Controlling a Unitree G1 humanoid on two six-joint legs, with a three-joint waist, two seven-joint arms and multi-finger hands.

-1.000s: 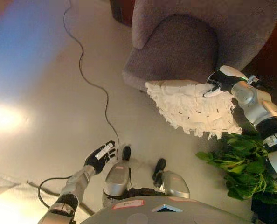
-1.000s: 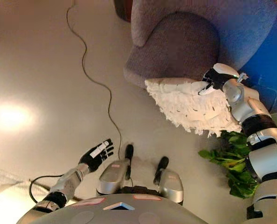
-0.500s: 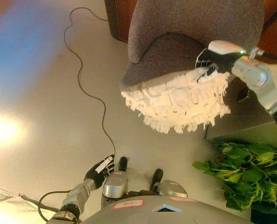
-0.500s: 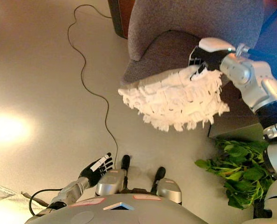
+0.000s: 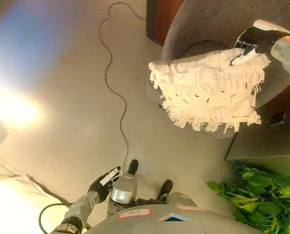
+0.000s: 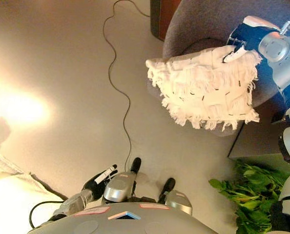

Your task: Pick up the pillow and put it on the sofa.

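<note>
The pillow is white with fringed edges and small dark marks. My right hand is shut on its upper right corner and holds it in the air over the front of the grey sofa seat. The pillow hides most of the seat cushion. It also shows in the right eye view, with my right hand at its top right. My left hand hangs low at the lower left with straight fingers, empty, far from the pillow.
A thin black cable snakes across the pale floor left of the sofa. A dark cabinet stands right of the sofa, with a green leafy plant in front of it. A brown wooden piece stands behind the sofa's left arm.
The view has shifted, so the sofa sits further right. My right hand has carried the pillow up and further over the sofa seat. My left hand stays low at my side.
</note>
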